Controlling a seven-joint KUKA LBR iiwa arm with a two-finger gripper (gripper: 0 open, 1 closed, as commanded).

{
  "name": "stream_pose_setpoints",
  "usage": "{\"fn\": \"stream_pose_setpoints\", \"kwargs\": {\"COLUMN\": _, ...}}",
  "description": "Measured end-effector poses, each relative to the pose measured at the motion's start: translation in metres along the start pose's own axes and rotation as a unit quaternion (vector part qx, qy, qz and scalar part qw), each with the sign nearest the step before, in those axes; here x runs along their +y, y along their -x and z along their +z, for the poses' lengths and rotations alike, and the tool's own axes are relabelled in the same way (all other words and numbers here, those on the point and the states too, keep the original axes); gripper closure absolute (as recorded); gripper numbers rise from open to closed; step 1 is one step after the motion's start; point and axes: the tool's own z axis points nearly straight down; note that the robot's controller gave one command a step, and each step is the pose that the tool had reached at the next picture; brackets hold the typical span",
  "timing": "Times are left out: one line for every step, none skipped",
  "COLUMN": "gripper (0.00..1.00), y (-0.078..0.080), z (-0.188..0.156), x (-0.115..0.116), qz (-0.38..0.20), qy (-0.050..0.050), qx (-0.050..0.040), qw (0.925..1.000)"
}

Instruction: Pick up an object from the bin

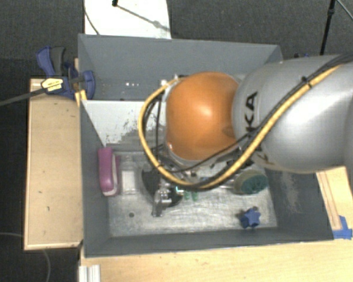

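Frankly, we cannot tell whether the pincer (160, 203), low at mid-floor of the bin (89, 207) just beside a dark lump (149, 181), is spread or pinching, so it may rise empty.

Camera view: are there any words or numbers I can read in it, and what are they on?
"KA": black letters turned sideways on the big silver robot arm, next to a yellow cable; the rest of the word cannot be read.
No readable text on the purple plastic block, the small blue lumpy thing or the grey metal bin.
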Motion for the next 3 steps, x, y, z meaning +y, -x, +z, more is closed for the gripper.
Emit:
{"fn": "stream_pose_setpoints", "kwargs": {"gripper": 0.00, "y": 0.024, "z": 0.137, "x": -0.091, "qz": 0.011, "qy": -0.001, "qx": -0.0021, "qw": 0.9999}}
{"fn": "stream_pose_setpoints", "kwargs": {"gripper": 1.00, "y": 0.024, "z": 0.134, "x": -0.087, "qz": 0.012, "qy": 0.001, "qx": -0.0037, "qw": 0.9999}}
{"fn": "stream_pose_setpoints", "kwargs": {"gripper": 1.00, "y": 0.016, "z": -0.048, "x": -0.091, "qz": 0.023, "qy": 0.001, "qx": -0.0075, "qw": 0.9997}}
